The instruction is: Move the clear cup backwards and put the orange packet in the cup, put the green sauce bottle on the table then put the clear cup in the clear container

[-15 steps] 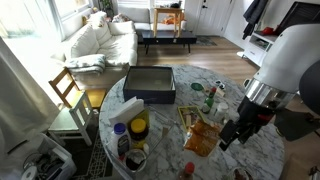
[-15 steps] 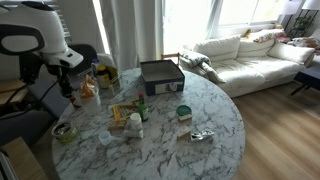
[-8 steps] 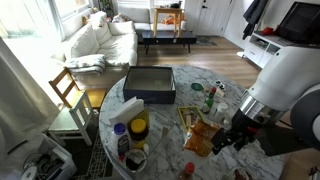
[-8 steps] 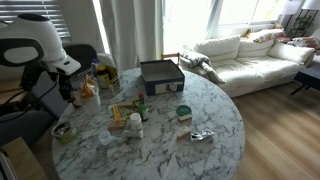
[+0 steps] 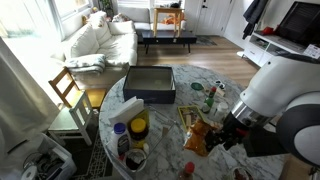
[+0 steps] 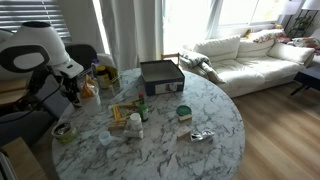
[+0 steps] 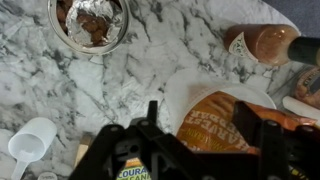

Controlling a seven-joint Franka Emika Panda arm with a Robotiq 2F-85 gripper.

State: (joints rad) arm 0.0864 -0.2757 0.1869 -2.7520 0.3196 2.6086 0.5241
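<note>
The orange packet lies inside a pale round rim that looks like the clear cup. My gripper is open and hangs low over it, one finger on each side of the packet and not touching it. In both exterior views the gripper is right beside the packet. The green sauce bottle stands upright on the marble table. The clear container, with its white lid piece, stands at the table's edge.
A foil bowl with brown contents, a brown bottle and a white scoop lie near the cup. A yellowish card lies by the packet. A dark tray-box stands at the far side.
The arm has come down and moved closer to the orange packet, and the gripper now straddles it. The objects on the table have not moved.
</note>
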